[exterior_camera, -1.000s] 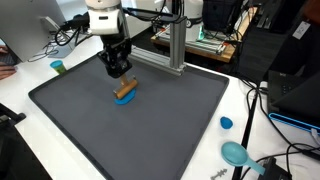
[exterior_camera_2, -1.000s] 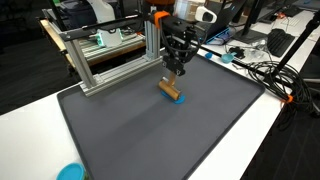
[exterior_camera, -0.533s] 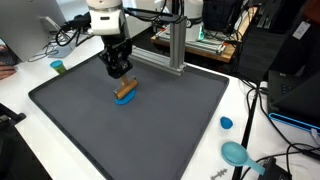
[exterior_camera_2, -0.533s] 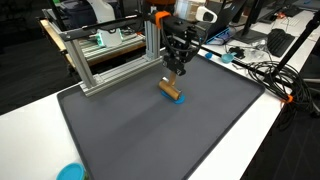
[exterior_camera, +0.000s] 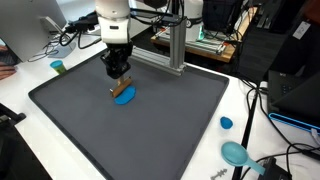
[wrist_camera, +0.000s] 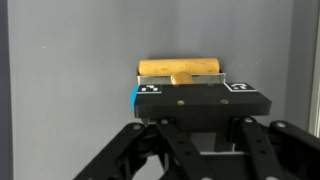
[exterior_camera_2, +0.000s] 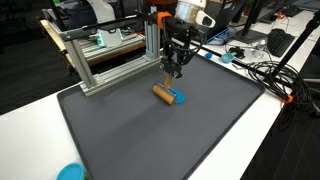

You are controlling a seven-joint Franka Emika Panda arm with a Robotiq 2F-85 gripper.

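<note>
A short wooden cylinder [exterior_camera: 125, 90] lies on its side just beside a small flat piece of blue dough [exterior_camera: 126, 99], toward the far side of a dark grey mat [exterior_camera: 150, 130]; both exterior views show it there. The gripper [exterior_camera: 116, 79] hangs just above it, pointing down, holding its handle. Its fingers are partly closed on the handle. The wrist view shows the cylinder [wrist_camera: 180, 68] just beyond the gripper. An aluminium frame [exterior_camera_2: 100, 60] stands behind the mat.
</note>
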